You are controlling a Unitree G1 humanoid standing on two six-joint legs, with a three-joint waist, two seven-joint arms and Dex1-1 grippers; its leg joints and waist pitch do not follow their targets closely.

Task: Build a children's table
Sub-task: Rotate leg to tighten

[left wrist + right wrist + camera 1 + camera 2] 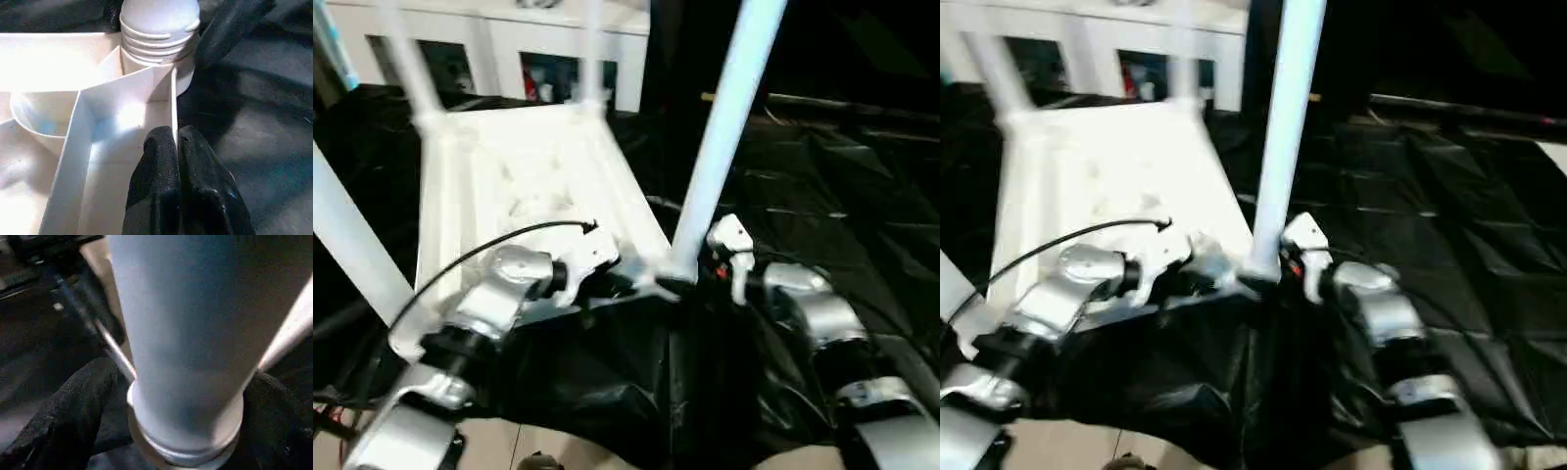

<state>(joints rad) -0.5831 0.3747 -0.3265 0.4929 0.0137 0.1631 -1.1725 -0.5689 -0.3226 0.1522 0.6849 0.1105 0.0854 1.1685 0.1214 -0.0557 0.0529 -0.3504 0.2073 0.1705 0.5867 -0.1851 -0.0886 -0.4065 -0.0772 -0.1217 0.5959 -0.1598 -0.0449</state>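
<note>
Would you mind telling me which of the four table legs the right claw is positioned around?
The near right leg: the right claw straddles its base, unlike the other three legs.

the two head cameras look forward and down from above and behind both forearms, a little apart sideways, sharing the upturned table top (538, 166). the left wrist camera sits close behind the left gripper (177, 156), facing along its fingers at the corner socket. the right wrist camera sits close behind the right gripper (181, 431), facing the near leg (186, 333) between its fingers; all four views share this corner.
</note>
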